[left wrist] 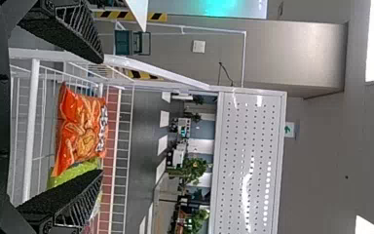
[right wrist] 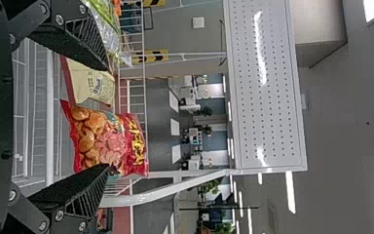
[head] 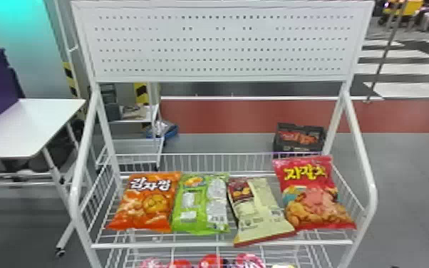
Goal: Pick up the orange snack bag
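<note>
We face the white wire rack (head: 221,245), which spans the middle of the head view. On its basket shelf, in the lower left of that view, lies the orange snack bag (head: 148,205), with the green bag (head: 201,206) close against its side. We do best to work with the left gripper (left wrist: 102,117): bring it in above the front rail, set one finger on each side of the orange bag, and slip the inner one down the seam without pinching its neighbour. We should squeeze gently, since the puffed pack may slide or crumple, then lift it above the rail before drawing back. Our left fingers are spread wide, holding nothing; the right gripper (right wrist: 108,117) also has its fingers wide apart and empty.
</note>
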Controlling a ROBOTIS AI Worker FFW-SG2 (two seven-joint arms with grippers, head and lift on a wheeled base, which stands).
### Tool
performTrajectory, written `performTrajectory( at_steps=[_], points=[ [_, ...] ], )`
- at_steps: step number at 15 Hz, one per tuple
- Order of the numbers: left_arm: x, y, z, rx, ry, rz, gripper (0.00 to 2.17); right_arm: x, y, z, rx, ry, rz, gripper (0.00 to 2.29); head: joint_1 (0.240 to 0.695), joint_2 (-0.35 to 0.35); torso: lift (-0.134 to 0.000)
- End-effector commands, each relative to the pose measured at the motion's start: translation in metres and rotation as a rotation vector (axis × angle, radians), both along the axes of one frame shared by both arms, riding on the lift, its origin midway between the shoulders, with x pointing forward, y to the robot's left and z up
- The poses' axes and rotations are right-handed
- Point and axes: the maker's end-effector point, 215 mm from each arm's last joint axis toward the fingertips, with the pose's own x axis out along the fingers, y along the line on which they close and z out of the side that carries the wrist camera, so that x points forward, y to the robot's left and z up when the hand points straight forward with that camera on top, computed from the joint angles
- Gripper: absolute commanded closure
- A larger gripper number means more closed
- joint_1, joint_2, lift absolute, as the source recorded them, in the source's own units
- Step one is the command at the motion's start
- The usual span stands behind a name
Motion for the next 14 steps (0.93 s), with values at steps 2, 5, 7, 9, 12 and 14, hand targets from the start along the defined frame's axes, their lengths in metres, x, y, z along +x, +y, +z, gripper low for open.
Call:
performTrajectory(
  at_steps=[2,5,7,9,12,14],
  points=[
    [0.0001,-0.0002,0.0007,-0.001,-0.001,0.000,0.08,-0.0001,0.0000,0.0000,0.000,0.000,0.000,0.19,0.499,0.000,0.000],
    [0.0000,0.0000,0.0000,0.000,0.000,0.000,0.08,0.0004,0.0000,0.0005,0.000,-0.001,0.000,0.19,0.499,0.000,0.000],
    [0.0000,0.0000,0.0000,0.000,0.000,0.000,0.08,-0.0001,0.0000,0.0000,0.000,0.000,0.000,0.19,0.499,0.000,0.000],
    [0.0000,0.0000,0.0000,0.000,0.000,0.000,0.08,-0.0001,0.0000,0.0000,0.000,0.000,0.000,0.19,0.499,0.000,0.000],
    [-0.0001,0.0003,-0.0008,0.000,0.001,0.001,0.08,0.0004,0.0000,0.0005,0.000,-0.001,0.000,0.19,0.499,0.000,0.000],
    [0.0021,0.0012,-0.0026,0.004,0.002,0.003,0.08,0.0000,0.0001,0.0017,0.001,-0.004,0.000,0.19,0.499,0.000,0.000]
  ],
)
